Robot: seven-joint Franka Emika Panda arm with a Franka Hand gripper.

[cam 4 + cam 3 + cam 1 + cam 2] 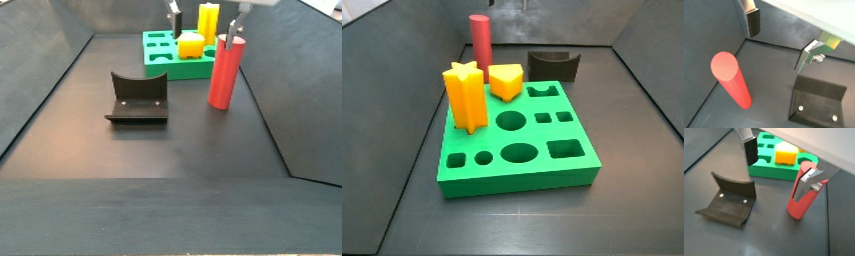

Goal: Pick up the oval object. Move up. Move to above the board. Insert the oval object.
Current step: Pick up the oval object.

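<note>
The oval object is a tall red peg [225, 70]. It stands upright on the dark floor beside the green board [160, 68], and it also shows in both wrist views [729, 80] [801, 200] and a side view [480, 40]. My gripper [205, 18] hangs open and empty above the floor, near the board. One finger is just beside the peg's top. In both wrist views the gripper [777, 40] [776, 170] has nothing between its fingers, and the peg stands outside the gap, beside one finger [804, 185].
An orange star peg [464, 95] and a yellow block [505, 80] sit in the board [516, 175], which has several open holes. The dark fixture [136, 100] stands on the floor left of the peg. Dark walls enclose the floor.
</note>
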